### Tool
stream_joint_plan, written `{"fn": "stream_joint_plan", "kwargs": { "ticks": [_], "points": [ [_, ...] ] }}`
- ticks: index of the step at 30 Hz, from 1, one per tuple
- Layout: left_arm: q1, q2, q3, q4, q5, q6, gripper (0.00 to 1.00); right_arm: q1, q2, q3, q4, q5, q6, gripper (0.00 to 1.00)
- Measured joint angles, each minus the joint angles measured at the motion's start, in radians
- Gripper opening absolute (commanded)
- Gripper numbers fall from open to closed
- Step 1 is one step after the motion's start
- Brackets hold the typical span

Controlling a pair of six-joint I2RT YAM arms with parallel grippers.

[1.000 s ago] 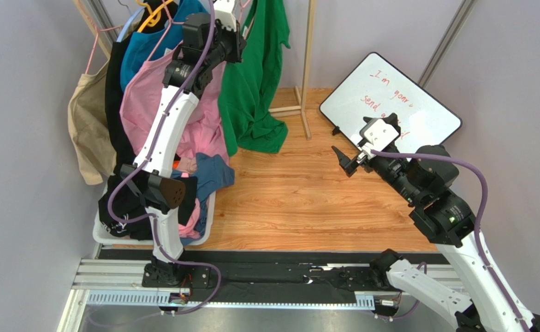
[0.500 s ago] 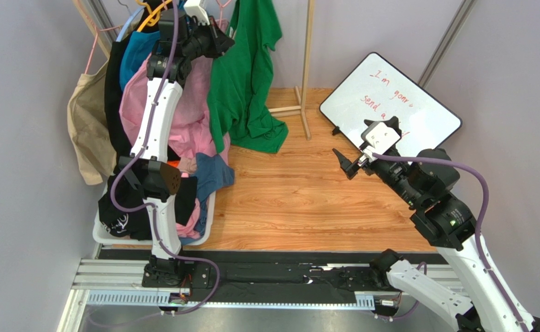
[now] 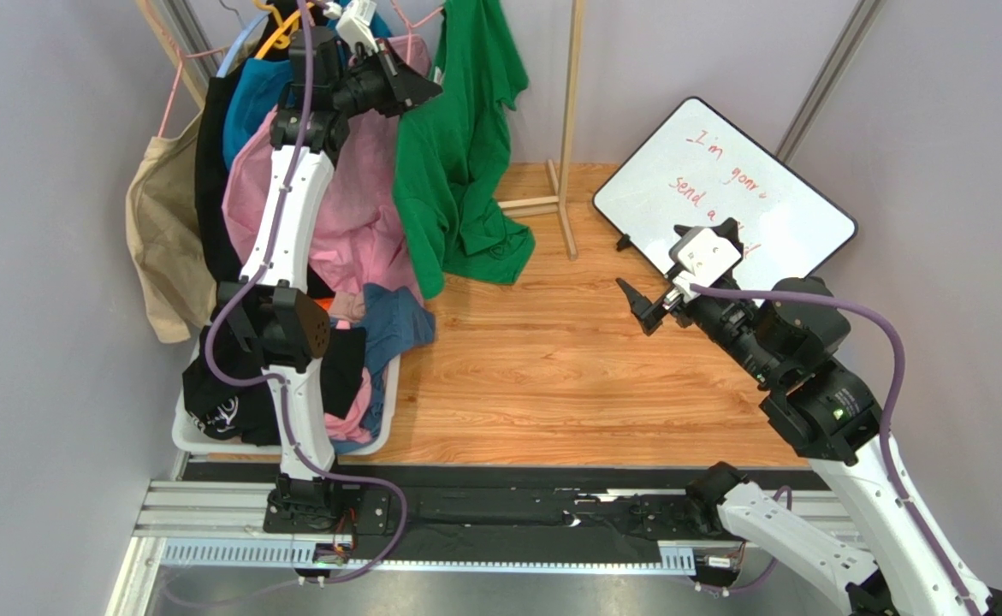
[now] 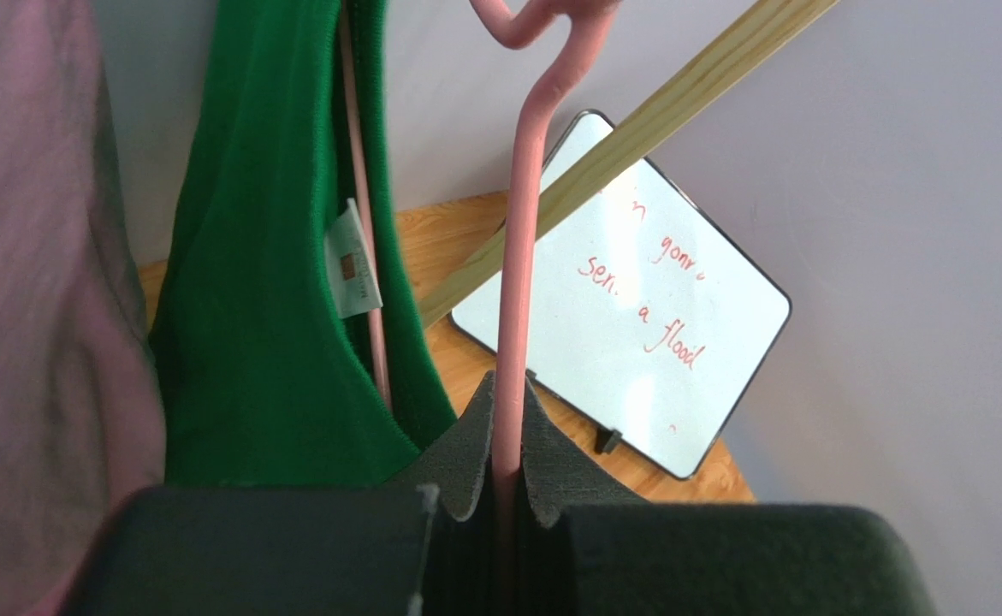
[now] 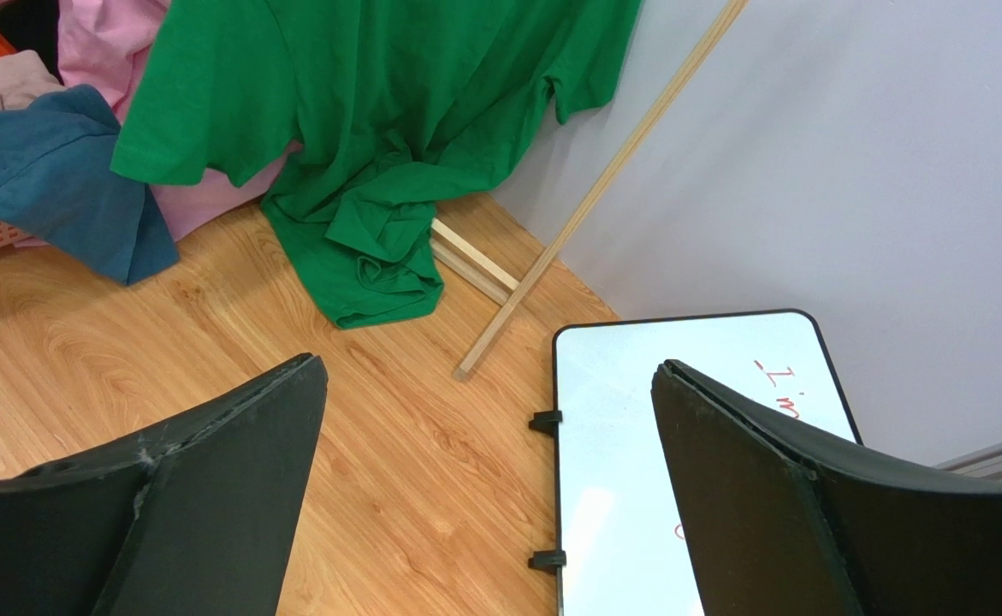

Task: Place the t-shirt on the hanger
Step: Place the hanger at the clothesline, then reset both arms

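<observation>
The bright green t-shirt [image 3: 461, 141] hangs at the back from the pale-pink hanger [image 4: 515, 257], its lower hem bunched on the wooden floor. In the left wrist view the hanger's arm runs inside the t-shirt's neck [image 4: 262, 321], beside the white label [image 4: 355, 267]. My left gripper [image 3: 409, 87] is raised high and shut on one of the hanger's sloping arms. My right gripper [image 3: 677, 272] is open and empty, high over the floor by the whiteboard. It faces the t-shirt [image 5: 390, 116] from a distance, jaws wide apart [image 5: 487, 475].
A clothes rack with a pink shirt [image 3: 339, 193], a teal-blue shirt [image 3: 255, 96], a yellow-orange hanger [image 3: 281, 32] and a beige bag [image 3: 159, 244] stands back left. A white basket [image 3: 384, 411] of clothes sits below. A wooden pole [image 3: 573, 116] and a whiteboard [image 3: 724, 193] stand right.
My left gripper has turned nearly on the spot, and the green t-shirt has shifted only slightly. The right arm has barely moved.
</observation>
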Motion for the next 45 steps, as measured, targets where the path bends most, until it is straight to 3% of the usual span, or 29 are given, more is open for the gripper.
{"fn": "stream_joint_plan", "kwargs": {
  "ticks": [3,4,5,11,14,20,25,30,36,45],
  "points": [
    [0.009,0.003,-0.016,0.03,0.024,-0.013,0.23,0.0,-0.001,0.0,0.0,0.0,0.001,1.0],
    [0.01,0.003,-0.019,0.035,0.029,-0.016,0.38,0.0,-0.001,0.0,0.0,0.0,0.002,1.0],
    [0.011,0.003,-0.024,0.039,0.03,-0.018,0.46,0.0,-0.001,0.0,0.0,0.0,0.002,1.0],
    [0.012,-0.041,-0.097,-0.004,-0.055,0.0,0.75,0.0,-0.002,0.0,-0.001,-0.001,0.003,1.0],
    [0.013,-0.129,-0.185,-0.035,-0.147,0.027,0.98,0.0,-0.002,0.001,-0.013,-0.001,0.003,1.0],
    [0.013,-0.394,-0.352,-0.114,-0.354,0.116,0.99,0.0,-0.011,0.019,-0.069,0.002,0.003,1.0],
    [0.013,-0.618,-0.485,-0.158,-0.443,0.227,0.99,0.0,-0.043,0.028,-0.113,0.018,0.003,1.0],
    [0.013,-0.764,-0.533,-0.276,-0.459,0.371,0.99,0.0,-0.1,0.028,-0.159,0.061,0.004,1.0],
    [0.013,-0.888,-0.559,-0.536,-0.373,0.563,0.99,0.0,-0.178,0.015,-0.235,0.13,0.023,1.0],
    [0.013,-1.09,-0.946,-0.743,-0.356,0.649,0.99,-0.043,-0.296,-0.089,-0.397,0.166,0.082,1.0]
  ]
}}
